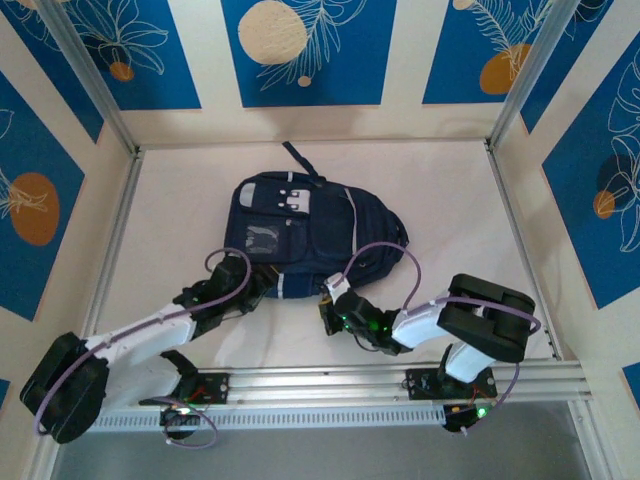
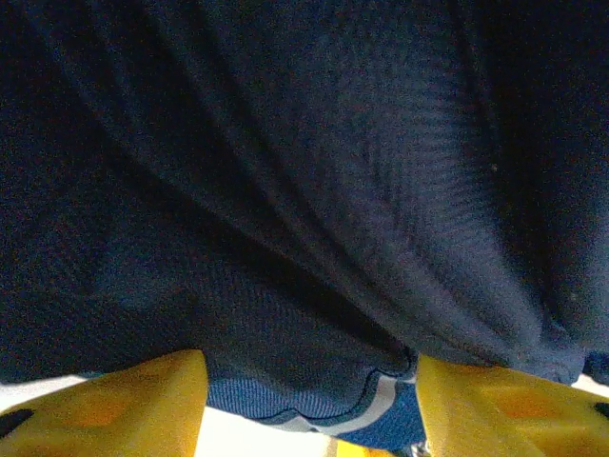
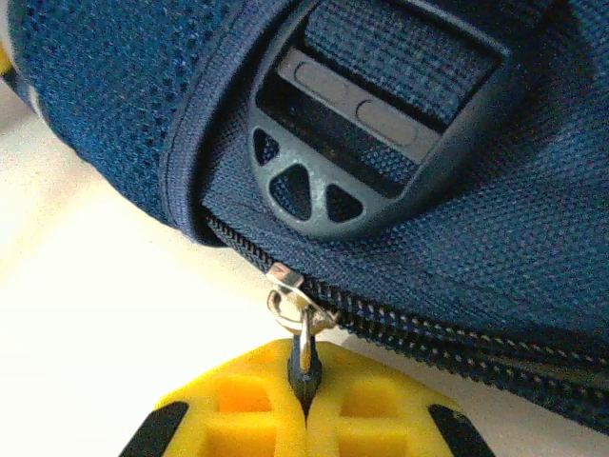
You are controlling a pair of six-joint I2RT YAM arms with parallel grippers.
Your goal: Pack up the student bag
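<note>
The navy student bag lies flat mid-table, with its white buckle patches facing up. My left gripper is at its near left edge. In the left wrist view that gripper is open, its yellow fingers wide apart, and the bag's dark fabric and striped hem hang between them. My right gripper sits at the bag's near edge. In the right wrist view it is shut on the zipper pull, which hangs from the metal slider below a dark plastic buckle.
An aluminium rail runs along the near table edge and carries both arm bases. Metal frame posts and patterned walls enclose the table on three sides. Purple cables loop over the bag's near right corner. Bare white tabletop lies to the bag's right.
</note>
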